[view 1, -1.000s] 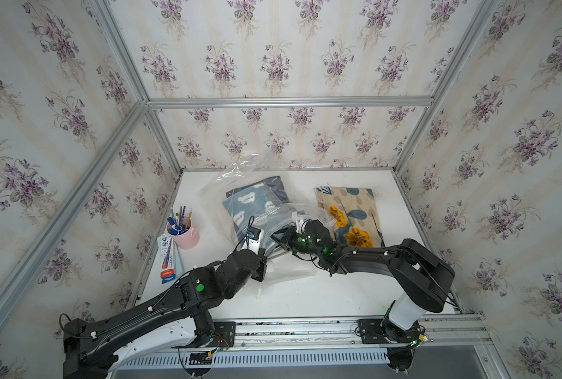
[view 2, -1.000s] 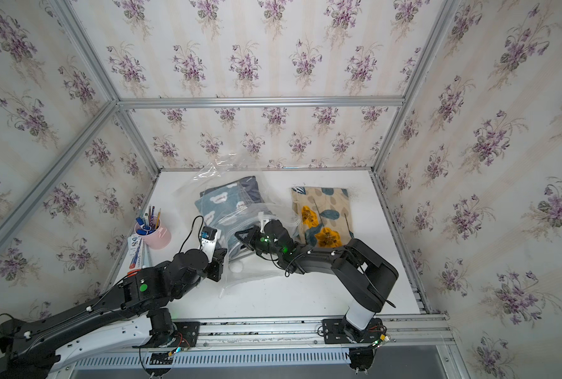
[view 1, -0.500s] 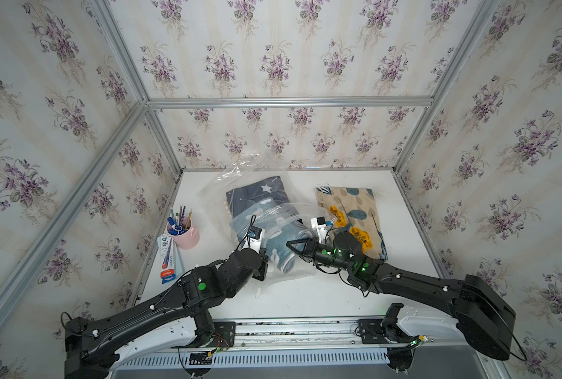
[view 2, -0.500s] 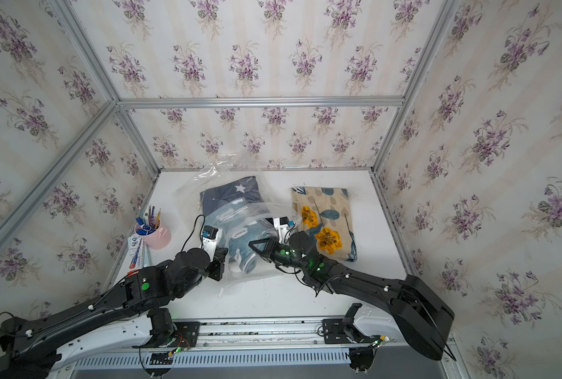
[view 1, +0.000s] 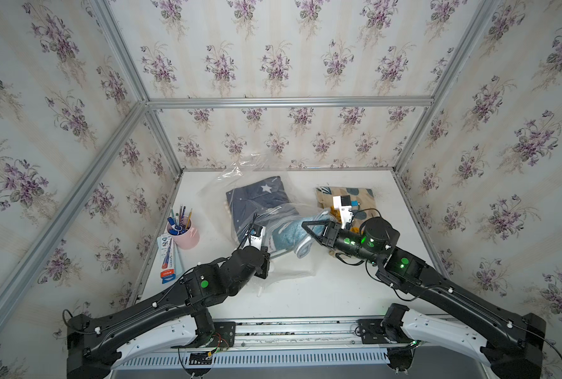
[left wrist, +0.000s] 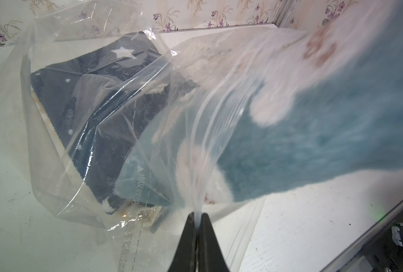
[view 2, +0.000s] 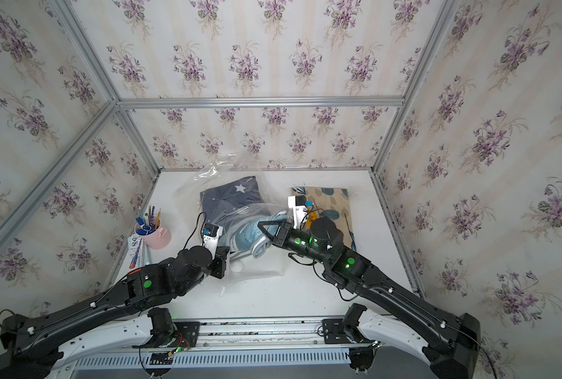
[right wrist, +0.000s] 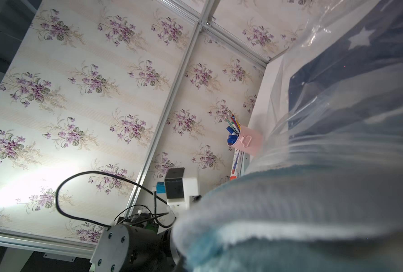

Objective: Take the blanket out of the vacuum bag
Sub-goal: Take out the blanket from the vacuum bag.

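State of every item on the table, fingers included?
vacuum bag, mouth open, edge pinched
teal blanket, partly out of bag
navy star blanket, folded, inside bag
floral blanket, flat on table, outside bag
pink pen cup, upright, holding pens
left fingers, shut on vacuum bag
right fingers, shut on teal blanket

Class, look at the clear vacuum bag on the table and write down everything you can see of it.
The vacuum bag is a large, transparent, crinkly plastic pouch with glossy creases and faint white printed lettering. It lies crumpled on the white table, its far end puffed up toward the back wall. The left gripper is shut on a gathered strip of its film. A navy star blanket lies inside, and a teal blanket, clamped by the right gripper, sticks partly out of its opening.
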You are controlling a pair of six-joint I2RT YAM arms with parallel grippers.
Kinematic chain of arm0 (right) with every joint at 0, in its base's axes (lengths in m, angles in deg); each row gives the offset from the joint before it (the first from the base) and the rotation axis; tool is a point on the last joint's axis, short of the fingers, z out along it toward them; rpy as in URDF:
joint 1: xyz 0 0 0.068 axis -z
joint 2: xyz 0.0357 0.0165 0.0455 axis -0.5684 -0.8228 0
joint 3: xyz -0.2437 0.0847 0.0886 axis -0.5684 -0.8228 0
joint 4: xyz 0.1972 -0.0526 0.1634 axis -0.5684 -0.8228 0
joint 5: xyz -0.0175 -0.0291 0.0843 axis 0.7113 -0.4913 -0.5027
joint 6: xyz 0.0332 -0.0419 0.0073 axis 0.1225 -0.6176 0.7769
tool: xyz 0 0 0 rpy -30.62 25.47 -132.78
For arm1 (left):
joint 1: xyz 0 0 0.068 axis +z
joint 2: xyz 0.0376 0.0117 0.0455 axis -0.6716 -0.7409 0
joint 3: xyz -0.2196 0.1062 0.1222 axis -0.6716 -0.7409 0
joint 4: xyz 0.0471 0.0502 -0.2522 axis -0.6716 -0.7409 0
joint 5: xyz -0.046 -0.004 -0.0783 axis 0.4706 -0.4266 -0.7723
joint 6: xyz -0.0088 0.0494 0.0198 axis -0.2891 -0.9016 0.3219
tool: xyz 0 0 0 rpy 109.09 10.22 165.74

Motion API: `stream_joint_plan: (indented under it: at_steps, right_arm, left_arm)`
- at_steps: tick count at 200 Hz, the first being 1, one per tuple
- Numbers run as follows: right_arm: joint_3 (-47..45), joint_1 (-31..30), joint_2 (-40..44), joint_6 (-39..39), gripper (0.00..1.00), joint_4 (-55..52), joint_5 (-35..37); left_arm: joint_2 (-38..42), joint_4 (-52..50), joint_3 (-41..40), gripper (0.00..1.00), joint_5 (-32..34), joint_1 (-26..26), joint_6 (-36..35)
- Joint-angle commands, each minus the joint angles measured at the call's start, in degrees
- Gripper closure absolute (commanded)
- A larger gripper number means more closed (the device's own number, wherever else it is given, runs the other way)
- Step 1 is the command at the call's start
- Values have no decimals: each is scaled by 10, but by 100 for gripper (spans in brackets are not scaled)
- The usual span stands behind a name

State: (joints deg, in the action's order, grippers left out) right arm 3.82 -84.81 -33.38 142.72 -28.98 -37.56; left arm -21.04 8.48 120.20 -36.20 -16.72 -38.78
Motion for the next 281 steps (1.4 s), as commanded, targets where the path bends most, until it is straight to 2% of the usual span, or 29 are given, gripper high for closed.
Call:
stream_joint_plan:
  at_steps: [1,52,107,138,155,195,210,254,281]
  right_arm:
    - [58,5,-7,-52,100,-49,3]
    - [194,24,-22,-101,100,-123,-5]
    - [335,59,-44,-172,100,-232,34]
    - [364,183,-73,-153,100,-226,-86]
    - [384,262,-83,-155,100,-220,-129]
    - [427,360,-121,-126,100,-188,-235]
    - [430,388,-130,-122,100,-182,-252]
    - [332,493,-131,-75,100,-105,-340]
    - [273,537,-131,-56,100,-64,-376]
  left_arm:
    - [1,-2,4,93,9,1,12]
    - [4,-5,6,93,13,0,16]
    - [5,0,-2,93,20,0,23]
    - [2,6,-8,92,15,0,29]
    - [3,6,-11,92,13,0,30]
    - [10,1,-20,93,27,0,30]
    - [11,1,-24,93,29,1,30]
    - [18,5,-42,92,29,0,37]
    - [23,7,-44,92,32,0,32]
